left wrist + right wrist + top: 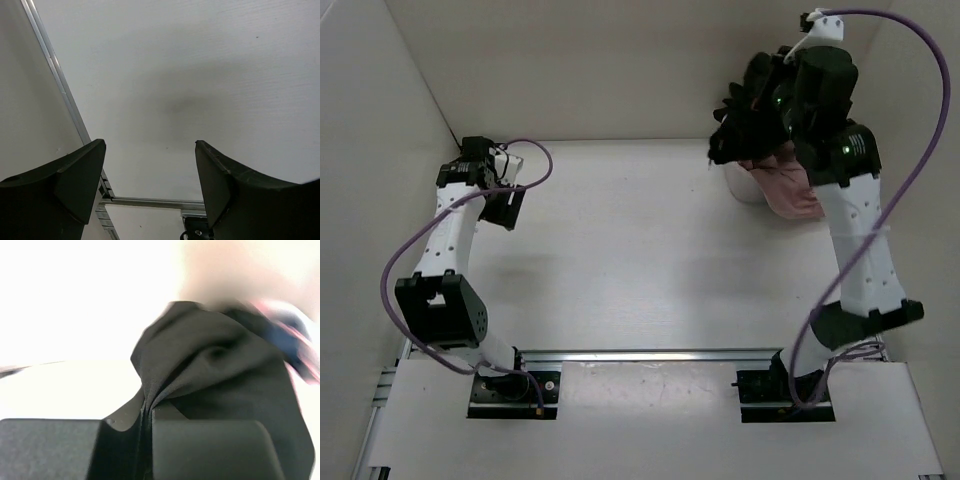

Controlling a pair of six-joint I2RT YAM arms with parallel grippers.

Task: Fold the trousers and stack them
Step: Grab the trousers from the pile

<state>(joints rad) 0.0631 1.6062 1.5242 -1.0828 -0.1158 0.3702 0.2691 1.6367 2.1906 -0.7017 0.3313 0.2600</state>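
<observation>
My right gripper (761, 81) is at the far right of the table, raised, and shut on black trousers (740, 115). In the right wrist view the black cloth (215, 370) is pinched between my fingers (200, 450) and bunches out beyond them. Pink trousers (790, 190) lie under the right arm in a heap. My left gripper (505, 205) is open and empty at the far left, above bare table; its fingers (75, 175) stand wide apart in the left wrist view.
A white container (745, 185) sits by the pink cloth at the far right. White walls (380, 120) close in the table on the left, back and right. A metal rail (650, 355) runs along the near edge between the arm bases.
</observation>
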